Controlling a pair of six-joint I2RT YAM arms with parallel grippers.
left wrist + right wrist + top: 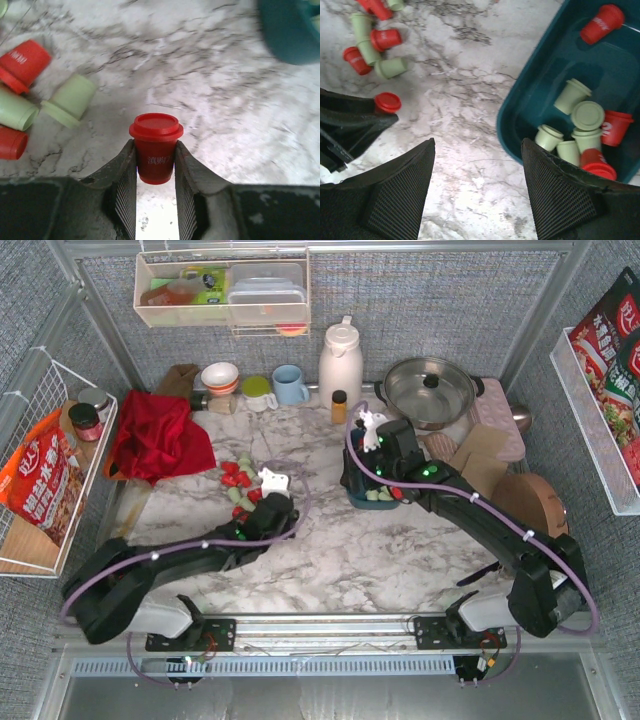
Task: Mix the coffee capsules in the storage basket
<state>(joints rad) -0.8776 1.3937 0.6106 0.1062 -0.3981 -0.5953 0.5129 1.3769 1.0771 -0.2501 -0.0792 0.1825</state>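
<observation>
My left gripper [155,175] is shut on a red coffee capsule [156,145] and holds it upright by its body, above the marble top. The capsule also shows in the right wrist view [387,102]. In the top view this gripper [272,500] is beside the loose red and mint capsules [238,480] lying on the marble [70,100] [375,45]. The dark teal storage basket [372,502] [560,65] [287,30] holds several mint and red capsules [587,115]. My right gripper [477,150] [362,472] is open and empty over the basket's left rim.
A red cloth [155,435] lies at the left. At the back stand a bowl [219,377], a blue mug [290,383], a white thermos [340,360], an amber bottle [339,405] and a lidded pot [430,390]. White wire baskets [40,470] [600,370] hang on both sides.
</observation>
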